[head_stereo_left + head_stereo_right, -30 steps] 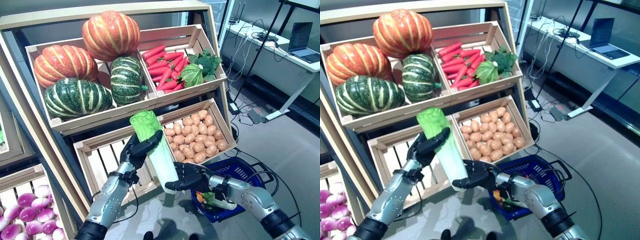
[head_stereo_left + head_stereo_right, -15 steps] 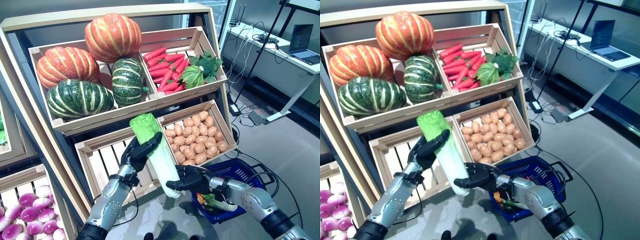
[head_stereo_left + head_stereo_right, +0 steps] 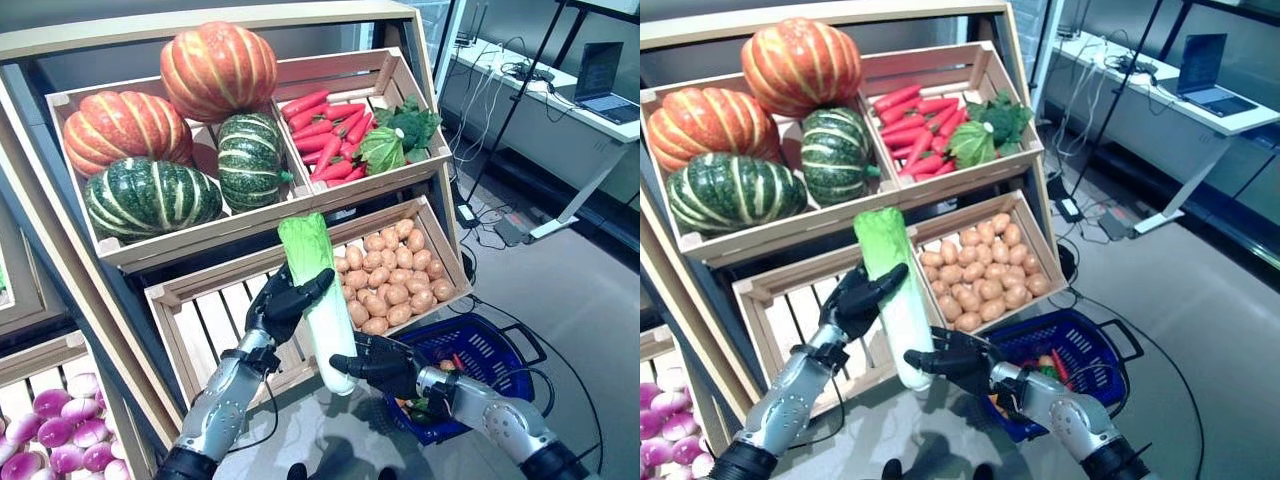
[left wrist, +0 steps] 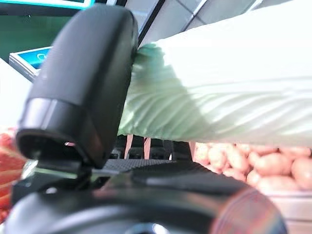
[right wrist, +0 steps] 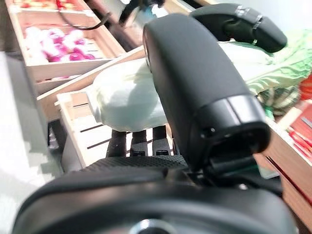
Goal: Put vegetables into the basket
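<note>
My left hand [image 3: 278, 303] is opening around a long napa cabbage [image 3: 326, 335] with a green leafy top and white stalk, which is nearly upright in front of the stand's lower crates. In the left wrist view the thumb [image 4: 83, 83] is at the cabbage [image 4: 219, 87]. My right hand [image 3: 378, 362] is at the cabbage's white lower end, fingers closed around it; in the right wrist view its thumb [image 5: 195, 83] lies over the cabbage [image 5: 126, 100]. The blue basket [image 3: 503, 332] stands on the floor at lower right, beside the right arm, holding red, orange and green vegetables [image 3: 452, 364].
A slanted wooden stand [image 3: 70, 270] with crates rises behind the hands. A slatted crate [image 3: 205, 325] is behind my left hand, a potato crate [image 3: 395, 280] to its right. A desk with a laptop [image 3: 600, 85] and floor cables [image 3: 500, 228] lie at the right.
The cabbage has tipped more upright and shifted right. My right hand has closed on its white end. The camera has shifted a little.
</note>
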`<state>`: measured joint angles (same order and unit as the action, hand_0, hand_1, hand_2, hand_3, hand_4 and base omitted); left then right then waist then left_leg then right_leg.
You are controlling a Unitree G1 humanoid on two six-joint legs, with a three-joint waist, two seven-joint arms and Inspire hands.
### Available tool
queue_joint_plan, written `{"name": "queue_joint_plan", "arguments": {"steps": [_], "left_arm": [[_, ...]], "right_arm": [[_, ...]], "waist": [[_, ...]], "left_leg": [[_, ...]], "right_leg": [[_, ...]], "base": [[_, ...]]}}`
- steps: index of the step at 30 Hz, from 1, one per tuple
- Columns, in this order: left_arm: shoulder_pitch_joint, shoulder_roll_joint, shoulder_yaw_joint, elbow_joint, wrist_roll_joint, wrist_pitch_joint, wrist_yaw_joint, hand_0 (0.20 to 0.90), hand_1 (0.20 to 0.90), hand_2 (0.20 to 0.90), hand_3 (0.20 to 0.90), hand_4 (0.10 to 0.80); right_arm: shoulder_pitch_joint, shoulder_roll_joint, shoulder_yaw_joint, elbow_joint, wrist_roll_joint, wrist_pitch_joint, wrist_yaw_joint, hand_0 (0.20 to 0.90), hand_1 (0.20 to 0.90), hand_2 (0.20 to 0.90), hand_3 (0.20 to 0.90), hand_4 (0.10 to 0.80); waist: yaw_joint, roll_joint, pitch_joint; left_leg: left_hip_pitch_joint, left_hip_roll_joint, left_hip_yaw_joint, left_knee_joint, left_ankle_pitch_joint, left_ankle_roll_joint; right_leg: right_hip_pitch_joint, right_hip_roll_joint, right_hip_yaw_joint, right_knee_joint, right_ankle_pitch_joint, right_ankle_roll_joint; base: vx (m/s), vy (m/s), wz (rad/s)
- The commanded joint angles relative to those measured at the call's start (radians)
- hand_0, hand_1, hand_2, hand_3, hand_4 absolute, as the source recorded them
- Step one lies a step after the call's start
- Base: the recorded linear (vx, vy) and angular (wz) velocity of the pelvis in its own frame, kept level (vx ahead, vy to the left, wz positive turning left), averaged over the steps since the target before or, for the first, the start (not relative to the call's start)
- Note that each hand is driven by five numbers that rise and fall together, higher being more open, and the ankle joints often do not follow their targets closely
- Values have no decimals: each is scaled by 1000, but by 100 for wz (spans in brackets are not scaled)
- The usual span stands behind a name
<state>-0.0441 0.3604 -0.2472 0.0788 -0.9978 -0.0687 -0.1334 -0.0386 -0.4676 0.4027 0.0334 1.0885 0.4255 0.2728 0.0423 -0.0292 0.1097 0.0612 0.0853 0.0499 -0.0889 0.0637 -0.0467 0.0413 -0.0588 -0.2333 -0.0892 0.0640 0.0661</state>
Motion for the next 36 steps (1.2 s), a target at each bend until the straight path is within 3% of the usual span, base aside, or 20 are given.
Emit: {"name": "queue_joint_plan", "arguments": {"steps": [1,10,16,22,29,36], "left_arm": [[-54,10,105,-45,-45,-64,-86,900,900,900,900,800],[-61,0,153,-69,-58,-66,-88,900,900,900,900,800],[-143,9,142,-89,-57,-131,-90,900,900,900,900,800],[-198,7,122,-98,-49,-183,-99,900,900,900,900,800],[-298,12,88,-116,-31,-254,-113,900,900,900,900,800],[-362,20,65,-154,-25,-278,-149,900,900,900,900,800]], "right_arm": [[-62,127,-271,-78,313,-351,-6,300,300,300,300,400],[-44,250,-423,49,378,-636,-94,300,300,300,300,400],[-118,235,-511,202,468,-791,-130,300,300,300,300,400],[-176,203,-537,299,459,-860,-204,300,300,300,300,400],[-285,162,-553,427,460,-898,-265,300,300,300,300,400],[-426,106,-521,530,431,-892,-299,300,300,300,300,400]], "waist": [[-7,-23,-18],[-27,-11,33],[-35,7,154],[-26,19,239],[-10,29,355],[11,38,410]], "left_leg": [[14,19,6,2,-58,-34],[-37,29,18,2,-51,-31],[-122,39,16,2,-19,-29],[-191,35,4,24,11,-42],[-386,14,-19,174,8,-61],[-591,-18,-32,317,-16,-52]], "right_leg": [[44,-82,-6,2,0,75],[-5,-70,10,3,-2,61],[-111,-51,30,78,-19,38],[-165,-36,35,110,-28,18],[-295,-33,18,207,-50,3],[-480,-48,-4,334,-75,-7]], "base": [[26,1,-7],[-51,-10,-3],[-198,-35,-11],[-112,-55,-2],[-168,-53,4],[-133,-61,6]]}}
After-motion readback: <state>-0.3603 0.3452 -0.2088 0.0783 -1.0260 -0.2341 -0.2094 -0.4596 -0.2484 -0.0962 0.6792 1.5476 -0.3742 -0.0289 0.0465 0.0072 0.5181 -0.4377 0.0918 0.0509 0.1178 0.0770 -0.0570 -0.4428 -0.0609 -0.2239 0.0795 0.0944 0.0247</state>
